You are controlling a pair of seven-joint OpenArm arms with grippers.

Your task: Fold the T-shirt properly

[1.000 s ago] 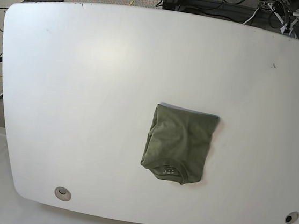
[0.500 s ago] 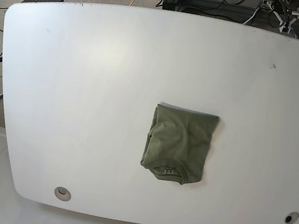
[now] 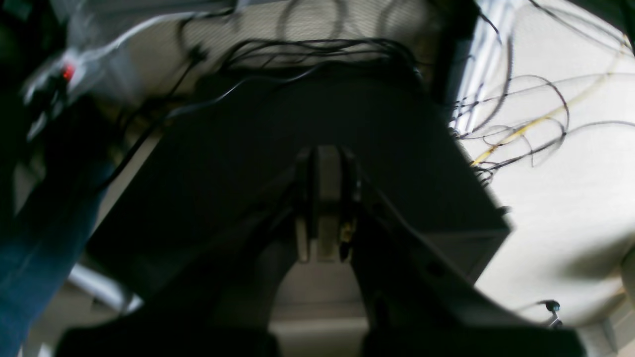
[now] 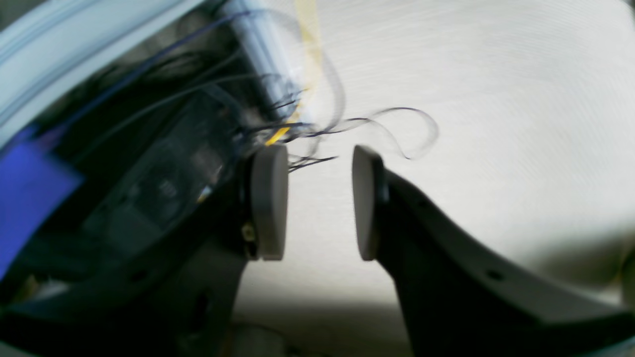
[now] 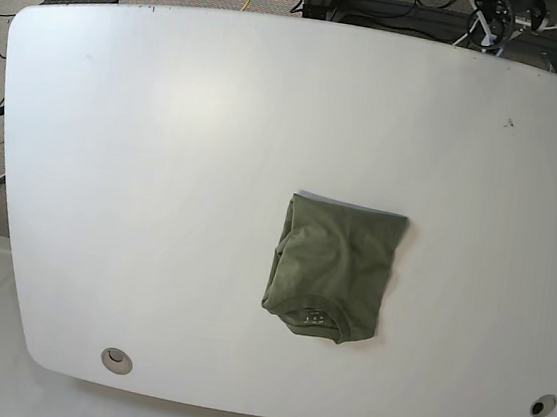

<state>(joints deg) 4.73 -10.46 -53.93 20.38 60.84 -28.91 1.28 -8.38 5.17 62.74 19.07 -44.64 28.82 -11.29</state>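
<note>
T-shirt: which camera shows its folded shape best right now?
The base view: it looks down on the T-shirt, a compact olive bundle lying alone on the white table. Both wrist views point at floor and cables, blurred, showing none of it.

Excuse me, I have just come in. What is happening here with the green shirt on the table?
Nothing is handling the T-shirt at this moment. It lies folded into a compact packet on the white table, neck label toward the near edge. Both arms are away from the table; their wrist cameras show only floor and cables. The left gripper is shut and empty, and the right gripper has its jaws apart, holding nothing. The folding looks finished.
</note>
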